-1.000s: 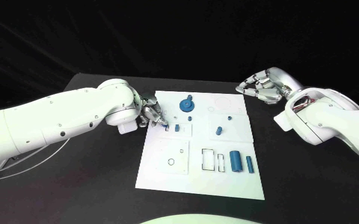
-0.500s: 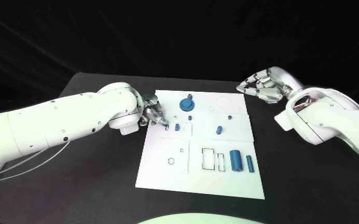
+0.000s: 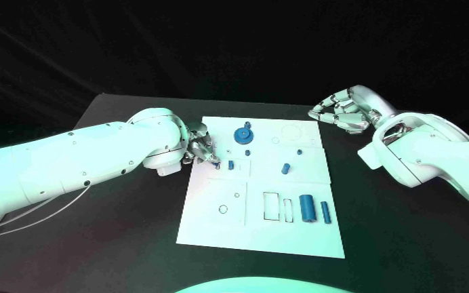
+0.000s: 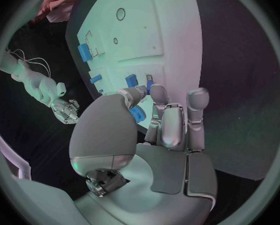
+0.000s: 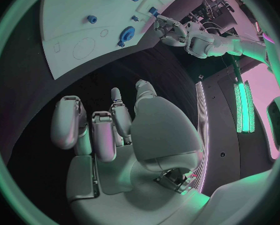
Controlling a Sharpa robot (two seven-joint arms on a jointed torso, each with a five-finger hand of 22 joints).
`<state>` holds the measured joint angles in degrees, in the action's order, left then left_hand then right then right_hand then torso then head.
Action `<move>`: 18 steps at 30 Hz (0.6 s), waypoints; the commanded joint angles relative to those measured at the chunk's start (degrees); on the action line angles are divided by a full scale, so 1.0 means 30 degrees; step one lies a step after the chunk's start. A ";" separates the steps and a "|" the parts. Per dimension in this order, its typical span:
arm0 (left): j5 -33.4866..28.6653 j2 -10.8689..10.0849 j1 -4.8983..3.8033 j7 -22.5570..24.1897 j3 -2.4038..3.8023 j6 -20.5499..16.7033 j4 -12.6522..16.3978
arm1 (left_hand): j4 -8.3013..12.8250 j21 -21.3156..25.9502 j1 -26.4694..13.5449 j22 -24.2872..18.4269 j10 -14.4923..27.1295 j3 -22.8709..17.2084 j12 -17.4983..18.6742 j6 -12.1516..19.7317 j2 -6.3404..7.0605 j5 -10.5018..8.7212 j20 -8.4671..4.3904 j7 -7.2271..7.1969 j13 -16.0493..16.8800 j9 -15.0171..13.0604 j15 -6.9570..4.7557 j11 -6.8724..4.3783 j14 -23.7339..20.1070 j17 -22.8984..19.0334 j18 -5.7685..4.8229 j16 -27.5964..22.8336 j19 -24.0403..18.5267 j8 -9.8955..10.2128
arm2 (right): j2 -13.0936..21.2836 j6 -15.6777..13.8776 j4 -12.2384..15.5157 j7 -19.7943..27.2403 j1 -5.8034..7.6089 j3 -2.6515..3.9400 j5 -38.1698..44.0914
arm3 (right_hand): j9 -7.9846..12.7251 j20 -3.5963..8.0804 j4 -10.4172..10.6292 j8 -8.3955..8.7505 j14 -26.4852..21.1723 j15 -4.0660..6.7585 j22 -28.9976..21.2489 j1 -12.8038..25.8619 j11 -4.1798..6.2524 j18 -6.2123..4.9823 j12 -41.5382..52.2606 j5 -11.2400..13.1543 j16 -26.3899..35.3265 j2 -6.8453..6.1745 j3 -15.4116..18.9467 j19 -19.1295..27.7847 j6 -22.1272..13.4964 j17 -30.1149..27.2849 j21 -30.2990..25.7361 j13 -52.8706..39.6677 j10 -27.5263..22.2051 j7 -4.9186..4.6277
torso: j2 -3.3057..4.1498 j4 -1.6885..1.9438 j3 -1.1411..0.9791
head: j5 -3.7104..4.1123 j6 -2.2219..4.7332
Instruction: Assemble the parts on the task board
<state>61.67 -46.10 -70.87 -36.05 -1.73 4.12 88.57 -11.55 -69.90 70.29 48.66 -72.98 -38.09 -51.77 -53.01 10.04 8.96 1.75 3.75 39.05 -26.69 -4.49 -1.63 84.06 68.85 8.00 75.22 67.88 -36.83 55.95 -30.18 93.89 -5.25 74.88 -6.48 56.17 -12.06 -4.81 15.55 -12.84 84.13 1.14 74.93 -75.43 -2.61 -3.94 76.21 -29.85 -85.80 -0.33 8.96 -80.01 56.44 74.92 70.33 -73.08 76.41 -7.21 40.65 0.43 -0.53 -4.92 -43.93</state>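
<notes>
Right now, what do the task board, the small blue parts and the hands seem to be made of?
The task board looks like a flat, matte white sheet, plastic or coated card; it shows printed outlines and no glare. The blue gear and the blue cylinder look like moulded or printed plastic: uniform colour, dull sheen. The left hand and right hand look metallic, silver with bright highlights, though painted plastic is possible.

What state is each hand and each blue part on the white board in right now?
Left hand: at the white task board's left edge, fingers pinching a small blue part.
Right hand: off the board's far right corner, fingers curled, holding nothing.
Blue gear: flat on the board.
Large blue cylinder: lying on its side.
Thin blue rod: lying beside it.
</notes>
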 commanded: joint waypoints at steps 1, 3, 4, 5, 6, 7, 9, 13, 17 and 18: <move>0.0250 0.0047 0.0011 -0.0039 -0.0002 0.0695 0.0072 | 0.1722 -0.0103 -0.0012 0.0025 -0.0282 -0.1758 -0.0101 -0.0651 -0.0155 0.0082 -0.0043 -0.0502 0.0063 -0.0083 -0.0173 -0.0089 0.0433 0.0006 -0.0021 0.0057 0.0102 -0.0094 | 0.0013 -0.0015 -0.0002 0.0061 -0.0011 0.0002 0.0100 | -0.0033 0.0026 0.0032 -0.0079 0.1315 0.0099 0.0638 -0.0149 0.0003 -0.0214 -0.0090 -0.0074 0.0043 0.0016 0.0120 0.0084 -0.0062 0.2428 -0.0108 0.0002 -0.0168 0.0016 | 0.0009 0.0009 -0.0004 | 0.0025 0.0001; 0.0269 0.0061 0.0012 -0.0049 -0.0003 0.0707 0.0068 | 0.1722 -0.0103 -0.0012 0.0025 -0.0282 -0.1758 -0.0101 -0.0651 -0.0155 0.0082 -0.0043 -0.0502 0.0063 -0.0083 -0.0173 -0.0089 0.0433 0.0006 -0.0021 0.0057 0.0102 -0.0094 | 0.0012 -0.0016 -0.0005 0.0061 -0.0011 0.0002 0.0100 | -0.0033 0.0026 0.0032 -0.0079 0.1315 0.0099 0.0638 -0.0149 0.0003 -0.0214 -0.0090 -0.0074 0.0043 0.0016 0.0120 0.0084 -0.0062 0.2428 -0.0108 0.0002 -0.0168 0.0016 | 0.0003 0.0006 -0.0010 | 0.0016 -0.0003; 0.0288 0.0075 0.0013 -0.0055 -0.0004 0.0714 0.0063 | 0.1722 -0.0103 -0.0012 0.0025 -0.0282 -0.1758 -0.0101 -0.0651 -0.0155 0.0082 -0.0043 -0.0502 0.0063 -0.0083 -0.0173 -0.0089 0.0433 0.0006 -0.0021 0.0057 0.0102 -0.0094 | 0.0011 -0.0016 -0.0006 0.0061 -0.0011 0.0002 0.0100 | -0.0033 0.0026 0.0032 -0.0079 0.1315 0.0099 0.0638 -0.0149 0.0003 -0.0214 -0.0090 -0.0074 0.0043 0.0016 0.0120 0.0084 -0.0062 0.2428 -0.0108 0.0002 -0.0168 0.0016 | 0.0003 0.0010 -0.0013 | 0.0017 0.0001; 0.0290 0.0090 0.0014 -0.0060 -0.0005 0.0723 0.0058 | 0.1722 -0.0103 -0.0012 0.0025 -0.0282 -0.1758 -0.0101 -0.0651 -0.0155 0.0082 -0.0043 -0.0502 0.0063 -0.0083 -0.0173 -0.0089 0.0433 0.0006 -0.0021 0.0057 0.0102 -0.0094 | 0.0009 -0.0016 -0.0005 0.0061 -0.0011 0.0002 0.0100 | -0.0033 0.0026 0.0032 -0.0079 0.1315 0.0099 0.0638 -0.0149 0.0003 -0.0214 -0.0090 -0.0074 0.0043 0.0016 0.0120 0.0084 -0.0062 0.2428 -0.0108 0.0002 -0.0168 0.0016 | 0.0003 0.0008 -0.0014 | 0.0004 -0.0003; 0.0282 0.0105 0.0016 -0.0064 -0.0005 0.0728 0.0054 | 0.1722 -0.0103 -0.0012 0.0025 -0.0282 -0.1758 -0.0101 -0.0651 -0.0155 0.0082 -0.0043 -0.0502 0.0063 -0.0083 -0.0173 -0.0089 0.0433 0.0006 -0.0021 0.0057 0.0102 -0.0094 | 0.0008 -0.0016 -0.0004 0.0062 -0.0011 0.0002 0.0100 | -0.0033 0.0026 0.0032 -0.0079 0.1315 0.0099 0.0638 -0.0149 0.0003 -0.0214 -0.0090 -0.0074 0.0043 0.0016 0.0120 0.0084 -0.0062 0.2428 -0.0108 0.0002 -0.0168 0.0016 | 0.0004 0.0010 -0.0012 | -0.0002 -0.0007; 0.0276 0.0118 0.0018 -0.0066 -0.0006 0.0731 0.0051 | 0.1726 -0.0111 -0.0024 0.0041 -0.0304 -0.1757 -0.0128 -0.0660 -0.0154 0.0081 -0.0047 -0.0509 0.0090 -0.0086 -0.0178 -0.0095 0.0434 0.0008 -0.0024 0.0058 0.0111 -0.0108 | 0.0006 -0.0016 -0.0004 0.0063 -0.0011 0.0002 0.0100 | -0.0033 0.0026 0.0032 -0.0079 0.1315 0.0099 0.0638 -0.0149 0.0003 -0.0214 -0.0090 -0.0074 0.0043 0.0016 0.0120 0.0084 -0.0062 0.2428 -0.0108 0.0002 -0.0168 0.0016 | 0.0009 0.0005 -0.0010 | -0.0006 -0.0001; 0.0268 0.0148 0.0026 -0.0070 -0.0006 0.0740 0.0041 | 0.1730 -0.0120 -0.0037 0.0059 -0.0327 -0.1757 -0.0157 -0.0671 -0.0153 0.0080 -0.0050 -0.0517 0.0118 -0.0089 -0.0183 -0.0102 0.0435 0.0010 -0.0028 0.0060 0.0121 -0.0123 | 0.0003 -0.0016 -0.0005 0.0064 -0.0011 0.0002 0.0101 | -0.0033 0.0026 0.0032 -0.0079 0.1315 0.0099 0.0638 -0.0149 0.0003 -0.0214 -0.0090 -0.0074 0.0043 0.0016 0.0120 0.0084 -0.0062 0.2428 -0.0108 0.0002 -0.0168 0.0016 | 0.0008 -0.0003 -0.0009 | -0.0005 -0.0002; 0.0259 0.0193 0.0055 -0.0080 -0.0008 0.0799 0.0020 | 0.1730 -0.0120 -0.0037 0.0059 -0.0327 -0.1757 -0.0157 -0.0671 -0.0153 0.0080 -0.0050 -0.0517 0.0118 -0.0089 -0.0183 -0.0102 0.0435 0.0010 -0.0028 0.0060 0.0121 -0.0123 | 0.0010 -0.0009 0.0005 0.0061 -0.0011 0.0002 0.0101 | -0.0033 0.0026 0.0034 -0.0080 0.1316 0.0099 0.0639 -0.0147 0.0003 -0.0214 -0.0089 -0.0075 0.0042 0.0016 0.0121 0.0083 -0.0061 0.2429 -0.0107 0.0001 -0.0167 0.0016 | 0.0006 -0.0008 -0.0014 | -0.0008 -0.0005; 0.0256 0.0213 0.0079 -0.0088 -0.0009 0.0875 0.0015 | 0.1732 -0.0137 -0.0076 0.0092 -0.0384 -0.1749 -0.0237 -0.0691 -0.0148 0.0076 -0.0059 -0.0531 0.0203 -0.0094 -0.0193 -0.0114 0.0437 0.0012 -0.0034 0.0060 0.0139 -0.0155 | 0.0009 -0.0003 0.0005 0.0057 -0.0011 0.0002 0.0101 | -0.0040 0.0026 0.0050 -0.0090 0.1319 0.0101 0.0650 -0.0134 0.0005 -0.0210 -0.0077 -0.0079 0.0036 0.0017 0.0135 0.0076 -0.0052 0.2444 -0.0096 -0.0014 -0.0153 0.0019 | 0.0014 -0.0015 -0.0012 | -0.0030 0.0001; 0.0255 0.0215 0.0081 -0.0089 -0.0009 0.0882 0.0015 | 0.1732 -0.0137 -0.0076 0.0092 -0.0384 -0.1749 -0.0237 -0.0691 -0.0148 0.0076 -0.0059 -0.0531 0.0203 -0.0094 -0.0193 -0.0114 0.0437 0.0012 -0.0034 0.0060 0.0139 -0.0155 | 0.0008 -0.0002 0.0005 0.0056 -0.0011 0.0002 0.0101 | -0.0040 0.0026 0.0050 -0.0090 0.1319 0.0101 0.0650 -0.0134 0.0005 -0.0210 -0.0077 -0.0079 0.0036 0.0017 0.0135 0.0076 -0.0052 0.2444 -0.0096 -0.0014 -0.0153 0.0019 | 0.0006 -0.0017 -0.0011 | -0.0030 0.0005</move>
<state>62.21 -45.58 -70.68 -36.19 -1.76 5.47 88.54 -11.18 -70.11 70.10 48.89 -73.68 -38.45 -52.29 -53.02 10.23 8.84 1.63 3.75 39.62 -26.70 -4.69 -1.92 83.86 68.84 8.00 75.22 68.00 -36.99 55.97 -30.18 93.86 -5.27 74.88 -6.48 56.17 -12.10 -4.81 15.67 -12.84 84.13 1.14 74.92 -75.43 -2.61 -3.94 76.22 -29.85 -85.79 -0.33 9.08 -80.01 56.44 74.91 70.34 -73.10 76.41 -7.21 40.68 0.42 -0.56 -4.98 -43.93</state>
